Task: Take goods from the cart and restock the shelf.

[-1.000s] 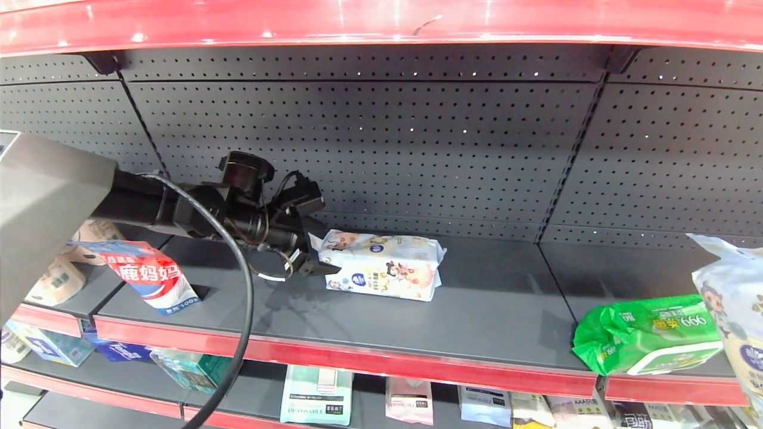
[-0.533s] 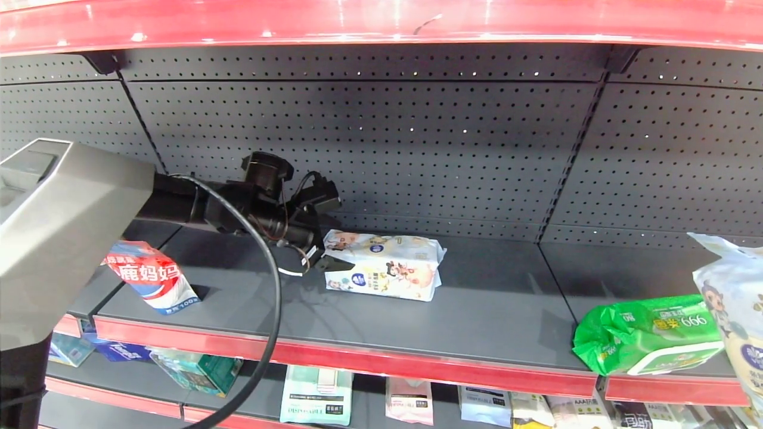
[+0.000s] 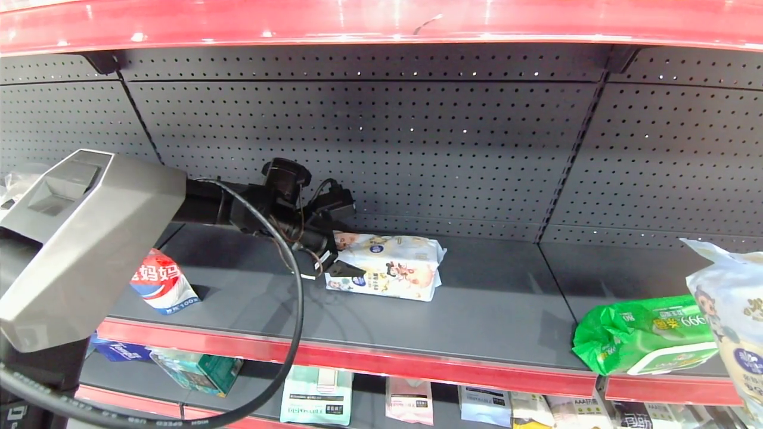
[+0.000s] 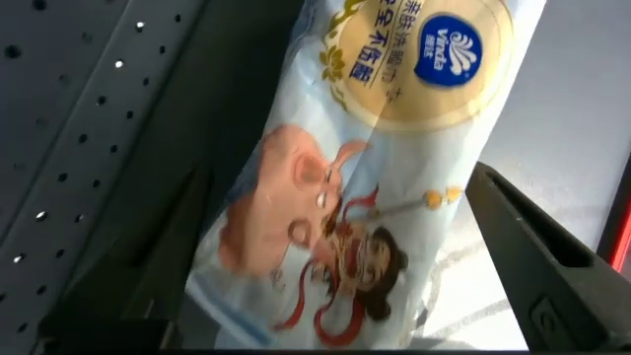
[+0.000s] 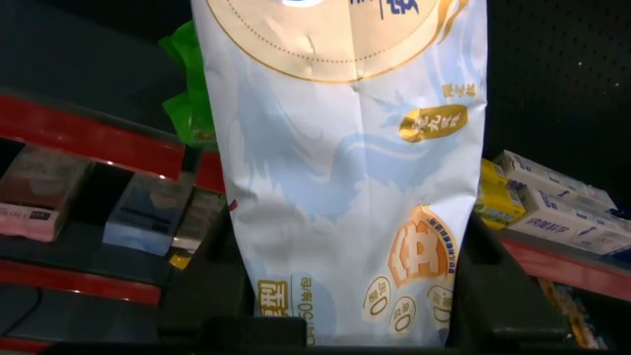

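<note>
Jaws of left gripper (image 4: 335, 212) are spread astride wipes pack (image 3: 390, 268) on shelf (image 3: 489, 310); closure is best squared mid-pack. Right gripper (image 5: 345, 306) is clamped on 2nd pack (image 3: 724, 310).

Green wipes pack (image 3: 647, 335) lying flat near the right front of the shelf (image 3: 495, 304), and a red, white and blue pack (image 3: 162, 289) sits tilted over on the left. One level down: teal box (image 3: 199, 369), pale green packet (image 3: 316, 402), pink packet (image 3: 409, 400).
</note>
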Tool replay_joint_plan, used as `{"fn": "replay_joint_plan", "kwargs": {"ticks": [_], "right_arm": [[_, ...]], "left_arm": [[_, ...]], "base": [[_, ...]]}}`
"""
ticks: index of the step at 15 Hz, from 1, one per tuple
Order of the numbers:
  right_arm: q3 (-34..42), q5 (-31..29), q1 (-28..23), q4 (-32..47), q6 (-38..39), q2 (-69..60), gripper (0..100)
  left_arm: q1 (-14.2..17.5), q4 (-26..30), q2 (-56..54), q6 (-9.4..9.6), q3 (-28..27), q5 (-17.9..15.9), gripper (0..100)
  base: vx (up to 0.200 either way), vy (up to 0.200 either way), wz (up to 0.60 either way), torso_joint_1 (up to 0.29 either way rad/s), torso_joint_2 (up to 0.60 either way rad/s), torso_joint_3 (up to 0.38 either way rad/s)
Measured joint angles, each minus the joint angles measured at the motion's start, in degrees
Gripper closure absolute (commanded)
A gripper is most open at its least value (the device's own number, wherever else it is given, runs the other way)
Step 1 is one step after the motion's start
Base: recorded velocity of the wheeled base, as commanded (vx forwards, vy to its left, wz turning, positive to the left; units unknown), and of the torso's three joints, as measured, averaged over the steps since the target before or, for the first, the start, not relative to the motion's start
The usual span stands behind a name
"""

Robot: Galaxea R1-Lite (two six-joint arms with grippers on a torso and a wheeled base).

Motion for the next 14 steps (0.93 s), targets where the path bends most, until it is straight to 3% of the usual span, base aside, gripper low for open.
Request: {"fn": "replay_joint_plan", "kwargs": {"ticks": [4,5,10,14], "right_arm": [[-0.2,0.0,0.0,0.0,0.0,0.0,100],[-0.3,0.0,0.0,0.0,0.0,0.0,100],[-0.4,0.0,0.0,0.0,0.0,0.0,100],[-0.4,0.0,0.0,0.0,-0.1,0.0,100]], "left_arm": [[0.0,-0.4,0.2,0.02,-0.1,0.0,0],[0.0,-0.5,0.2,0.02,-0.1,0.0,100],[-0.1,-0.2,0.1,0.16,1.3,0.1,100],[-0.1,1.7,-1.8,0.90,5.6,-0.1,100]], "base": [[0.000,0.000,0.00,0.000,0.00,0.000],[0.000,0.000,0.00,0.000,0.00,0.000],[0.000,0.000,0.00,0.000,0.00,0.000],[0.000,0.000,0.00,0.000,0.00,0.000]]}}
